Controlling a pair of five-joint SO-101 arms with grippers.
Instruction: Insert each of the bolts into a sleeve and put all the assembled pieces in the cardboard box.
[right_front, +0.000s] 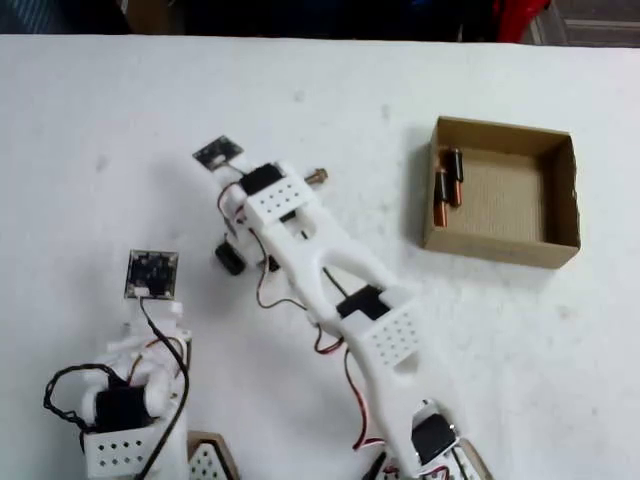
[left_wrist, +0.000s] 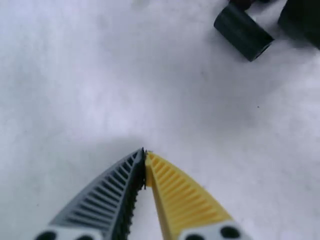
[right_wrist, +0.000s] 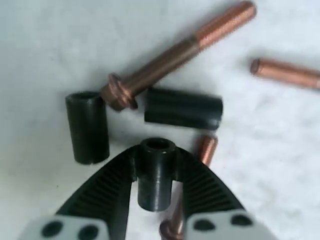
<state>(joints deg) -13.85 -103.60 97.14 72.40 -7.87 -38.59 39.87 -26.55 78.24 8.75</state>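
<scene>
Two assembled pieces (right_front: 447, 187) lie in the cardboard box (right_front: 490, 250) on the worktop (right_front: 100, 100). Right arm's jaws are clamped on a black sleeve (right_wrist: 156, 175); 2 more sleeves (right_wrist: 87, 127) & 3 copper bolts (right_wrist: 170, 57) lie just beside it. Left arm's jaws are closed tight & empty, w/ a loose sleeve (left_wrist: 243, 31) near.

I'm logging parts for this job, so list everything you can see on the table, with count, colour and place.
Table: one, white.
Cardboard box: one, brown, at the right in the high view.
Assembled pieces: two, black and copper, inside the box against one wall.
Bolts: three, copper, loose near the table's middle.
Sleeves: three, black; two beside the bolts, one held sleeve.
Left gripper: grey and yellow fingers, shut, empty.
Right gripper: black fingers, shut on the held sleeve.
</scene>
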